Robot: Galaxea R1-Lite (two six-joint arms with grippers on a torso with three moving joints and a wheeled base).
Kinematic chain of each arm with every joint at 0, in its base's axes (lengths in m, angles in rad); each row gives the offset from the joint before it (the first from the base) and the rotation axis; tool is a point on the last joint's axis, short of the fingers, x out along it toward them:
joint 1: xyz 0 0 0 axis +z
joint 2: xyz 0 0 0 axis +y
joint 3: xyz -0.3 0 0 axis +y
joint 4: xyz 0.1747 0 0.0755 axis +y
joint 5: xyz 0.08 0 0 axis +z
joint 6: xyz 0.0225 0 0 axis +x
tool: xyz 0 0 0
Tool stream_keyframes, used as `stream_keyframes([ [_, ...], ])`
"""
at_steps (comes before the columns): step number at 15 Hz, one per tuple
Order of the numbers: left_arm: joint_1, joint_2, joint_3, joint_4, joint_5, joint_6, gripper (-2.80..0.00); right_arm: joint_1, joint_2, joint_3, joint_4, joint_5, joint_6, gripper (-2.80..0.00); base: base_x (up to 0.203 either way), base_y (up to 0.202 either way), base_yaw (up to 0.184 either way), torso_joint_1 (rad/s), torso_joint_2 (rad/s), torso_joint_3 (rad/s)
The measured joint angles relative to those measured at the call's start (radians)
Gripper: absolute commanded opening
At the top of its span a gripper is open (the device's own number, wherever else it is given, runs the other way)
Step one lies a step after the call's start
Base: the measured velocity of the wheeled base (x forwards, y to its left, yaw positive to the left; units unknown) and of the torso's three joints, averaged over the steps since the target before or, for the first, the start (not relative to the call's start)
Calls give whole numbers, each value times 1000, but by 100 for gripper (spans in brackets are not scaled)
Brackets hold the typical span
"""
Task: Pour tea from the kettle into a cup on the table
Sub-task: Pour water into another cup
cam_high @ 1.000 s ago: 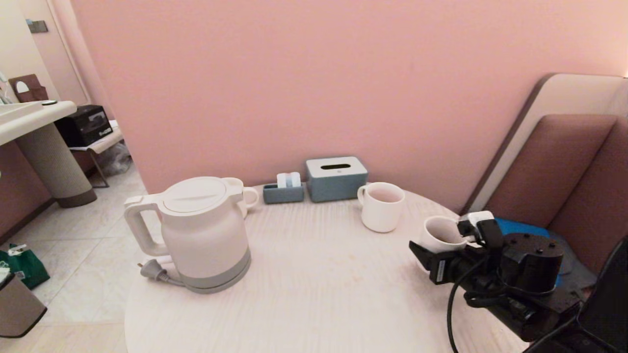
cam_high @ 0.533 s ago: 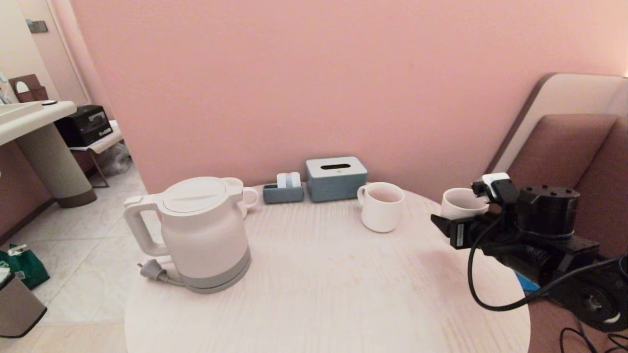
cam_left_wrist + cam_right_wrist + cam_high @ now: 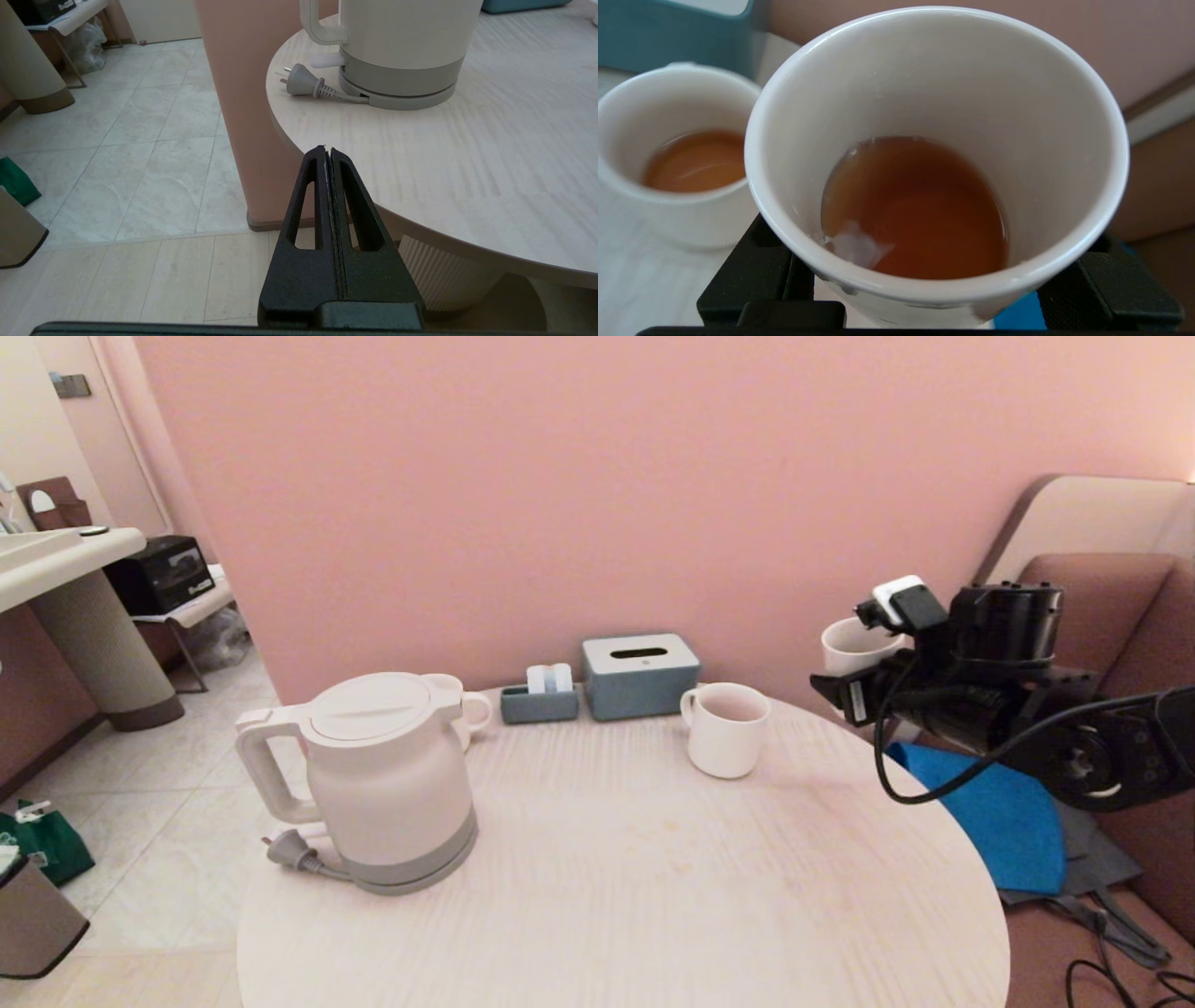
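My right gripper (image 3: 854, 683) is clamped on the cup (image 3: 850, 646), tea (image 3: 915, 210) already inside, lifted off the desk's (image 3: 607, 859) right edge. Pouring looks done; my left gripper (image 3: 328, 151) is pressed together. The kettle (image 3: 387, 779) stands at the left edge.

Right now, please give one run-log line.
right gripper: holds cup with tea, above table edge | left gripper: shut, idle | kettle: untouched

White kettle (image 3: 387, 775), reddish-brown tea (image 3: 915, 210), pink wall (image 3: 607, 476)

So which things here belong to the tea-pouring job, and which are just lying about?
Job:
kettle
cup of tea, in the right gripper
table

Lying about:
handled mug with tea
second mug behind the kettle
tissue box
small blue tray
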Motion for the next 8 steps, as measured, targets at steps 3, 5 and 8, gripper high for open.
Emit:
stream_keyframes([
  [3, 0, 0, 0, 0, 0, 0, -280, 6, 48, -151, 126, -2, -41, -280, 0, 0, 0, 0, 0, 0],
  [5, 0, 0, 0, 0, 0, 0, -280, 14, 79, -217, 201, 0, -81, -280, 0, 0, 0, 0, 0, 0],
  [8, 0, 0, 0, 0, 0, 0, -280, 28, 127, -261, 213, 4, -147, -280, 0, 0, 0, 0, 0, 0],
])
